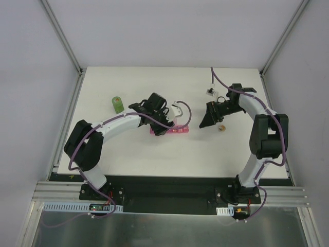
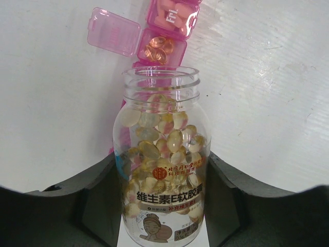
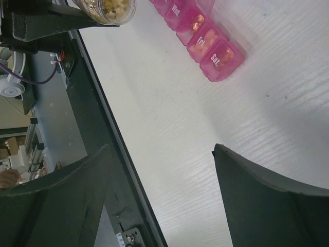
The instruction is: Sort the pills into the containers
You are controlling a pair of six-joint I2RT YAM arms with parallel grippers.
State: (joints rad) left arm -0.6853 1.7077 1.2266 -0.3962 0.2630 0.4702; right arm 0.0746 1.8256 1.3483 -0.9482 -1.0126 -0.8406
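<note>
Black fingers of the left gripper (image 2: 163,180) clamped the uncapped clear bottle (image 2: 162,98), its pills (image 2: 159,144) pale yellow, translucent and heaped to the shoulder. Just beyond the fingertips lay the pink containers (image 2: 165,31), one lid flipped open over amber capsules. Right gripper (image 3: 162,154) stood wide apart and empty, with white table (image 3: 169,103) showing between its fingers. Grey walls (image 1: 31,77) enclosed the table.

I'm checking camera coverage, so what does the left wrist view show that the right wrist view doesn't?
Only left wrist: the small clear plastic bottle's open mouth and printed label. Only right wrist: the open, empty right gripper and the Sat. compartment. Both: that bottle of yellowish pills, and the bright pink plastic compartment strip.
</note>
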